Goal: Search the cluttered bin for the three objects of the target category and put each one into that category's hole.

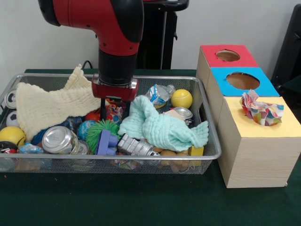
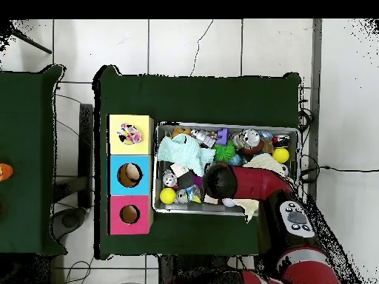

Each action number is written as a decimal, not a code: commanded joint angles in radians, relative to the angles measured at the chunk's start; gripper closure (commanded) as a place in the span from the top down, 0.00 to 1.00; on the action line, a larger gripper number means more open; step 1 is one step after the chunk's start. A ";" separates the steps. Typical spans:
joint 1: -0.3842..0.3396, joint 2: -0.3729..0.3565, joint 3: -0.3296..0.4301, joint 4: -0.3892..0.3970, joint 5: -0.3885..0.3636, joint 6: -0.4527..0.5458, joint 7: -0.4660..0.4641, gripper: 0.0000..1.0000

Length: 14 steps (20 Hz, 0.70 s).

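The wire mesh bin [image 1: 207,155] holds a heap of clutter. My gripper [image 1: 113,104] hangs low in the bin's middle, between the cream waffle cloth [image 1: 51,106] and the mint-green cloth [image 1: 162,128]. A patch of polka-dot cloth [image 1: 114,113] shows directly below it; I cannot tell whether they touch. Another polka-dot cloth [image 1: 261,110] sits bunched in the hole of the yellow-faced cube [image 1: 287,127], sticking up out of it. It also shows in the overhead view [image 2: 131,134]. The arm [image 2: 222,181] covers the gripper there. No third dotted cloth shows.
The blue-faced cube [image 1: 263,87] and red-faced cube [image 1: 209,54] stand behind the yellow one, right of the bin. The bin holds cans [image 1: 59,140], yellow balls [image 1: 181,98], a green spiky ball [image 1: 101,128], a purple block [image 1: 108,142], a bottle [image 1: 159,94] and a silver toy [image 1: 136,146].
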 commanded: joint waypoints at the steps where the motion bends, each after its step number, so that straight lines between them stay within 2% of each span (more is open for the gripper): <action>1: 0.015 -0.011 0.048 -0.032 -0.026 0.029 0.031 1.00; 14: 0.015 -0.004 0.046 -0.030 -0.032 0.010 0.034 1.00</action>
